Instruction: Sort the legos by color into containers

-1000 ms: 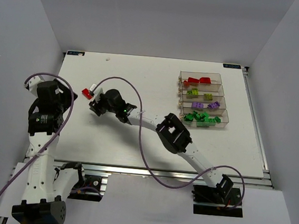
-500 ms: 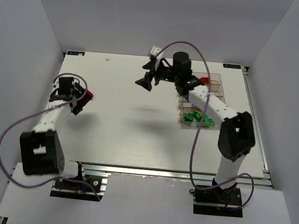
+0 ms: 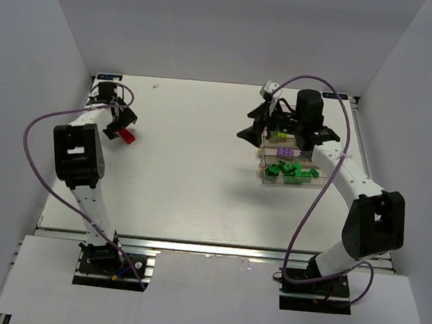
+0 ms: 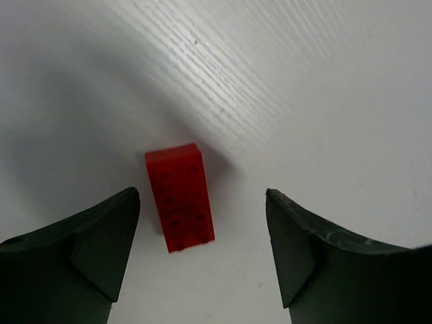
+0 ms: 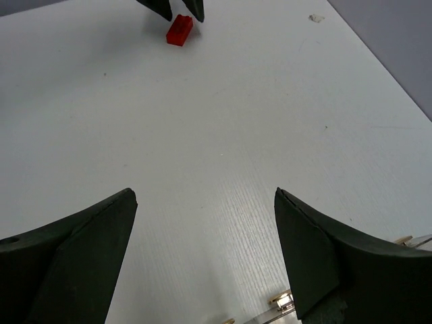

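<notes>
Fingers (image 4: 81,250) of the left gripper (image 3: 117,124) stand wide apart and hold nothing. The red brick (image 4: 179,197) lies flat on the white table (image 4: 337,101) between them, closer to one finger than the other and apparently touching neither. The right gripper (image 3: 259,126) is spread just as wide and is also empty. It hangs above the left end of the containers (image 3: 323,177), well apart from the brick.

The off-centre brick is the main risk. If the jaws close from here, the nearer finger would likely meet it first and shove or twist it, so the pinch could land on a corner and let it squirt out. A descent that stops short would catch only the studs. The carry is also long, since the bins sit on the far side of the table, and the right gripper over them could get in the way of a drop.

The left wrist view alone shows the brick's offset and that its long side runs along the fingers. The overhead view shows only a red speck beside the gripper. That view alone shows the green legos (image 3: 290,170) and purple legos (image 3: 284,151) already binned, while the right arm hides the bins behind them. The right wrist view shows bare table, a sliver of container edge, and the brick far off under the left fingertips.
</notes>
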`<state>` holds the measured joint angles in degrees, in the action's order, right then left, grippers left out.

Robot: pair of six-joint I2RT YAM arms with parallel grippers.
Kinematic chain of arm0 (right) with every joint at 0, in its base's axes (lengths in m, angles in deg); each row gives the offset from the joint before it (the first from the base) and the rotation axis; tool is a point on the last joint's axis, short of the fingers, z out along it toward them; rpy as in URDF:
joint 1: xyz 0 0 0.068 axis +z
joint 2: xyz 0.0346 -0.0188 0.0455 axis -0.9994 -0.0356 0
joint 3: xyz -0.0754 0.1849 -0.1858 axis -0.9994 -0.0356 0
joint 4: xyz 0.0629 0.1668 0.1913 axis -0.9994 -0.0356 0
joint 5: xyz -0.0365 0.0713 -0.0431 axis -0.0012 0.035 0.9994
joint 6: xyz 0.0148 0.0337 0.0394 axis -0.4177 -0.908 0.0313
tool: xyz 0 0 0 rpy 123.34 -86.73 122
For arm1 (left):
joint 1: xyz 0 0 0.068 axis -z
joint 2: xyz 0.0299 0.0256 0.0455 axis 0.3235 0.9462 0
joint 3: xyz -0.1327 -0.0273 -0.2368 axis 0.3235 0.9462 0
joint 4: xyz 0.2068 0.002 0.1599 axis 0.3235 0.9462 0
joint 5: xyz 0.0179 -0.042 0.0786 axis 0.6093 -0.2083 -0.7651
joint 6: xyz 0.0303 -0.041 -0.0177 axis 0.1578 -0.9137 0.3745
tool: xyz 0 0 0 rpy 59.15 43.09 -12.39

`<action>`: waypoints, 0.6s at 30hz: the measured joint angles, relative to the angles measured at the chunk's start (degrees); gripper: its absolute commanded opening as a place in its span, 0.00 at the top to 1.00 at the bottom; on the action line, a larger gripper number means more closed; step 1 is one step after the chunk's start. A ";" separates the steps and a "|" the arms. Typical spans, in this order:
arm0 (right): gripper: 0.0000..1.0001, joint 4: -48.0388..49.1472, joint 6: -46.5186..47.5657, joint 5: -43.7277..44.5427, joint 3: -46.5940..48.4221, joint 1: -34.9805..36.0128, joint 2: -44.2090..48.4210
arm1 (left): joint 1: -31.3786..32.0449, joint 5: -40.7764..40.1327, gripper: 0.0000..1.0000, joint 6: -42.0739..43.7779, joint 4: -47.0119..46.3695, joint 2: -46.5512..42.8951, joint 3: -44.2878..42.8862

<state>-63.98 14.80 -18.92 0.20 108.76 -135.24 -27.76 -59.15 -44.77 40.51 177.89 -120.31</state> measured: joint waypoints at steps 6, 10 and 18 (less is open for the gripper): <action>0.13 2.80 -3.32 -1.92 -0.87 -2.58 2.56 | 0.00 -2.47 0.22 1.92 4.63 8.17 -9.03; 0.14 4.81 -5.31 -2.60 -1.01 -5.40 2.82 | 0.00 -2.64 0.42 2.67 7.13 9.27 -10.78; 0.14 6.47 -7.08 -3.17 -1.73 -8.79 2.95 | 1.40 0.81 0.85 2.71 8.66 9.33 -11.39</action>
<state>-57.51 7.72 -22.09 -1.53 99.97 -132.29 -26.36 -58.34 -42.06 49.16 187.22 -131.69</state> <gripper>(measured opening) 0.861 0.449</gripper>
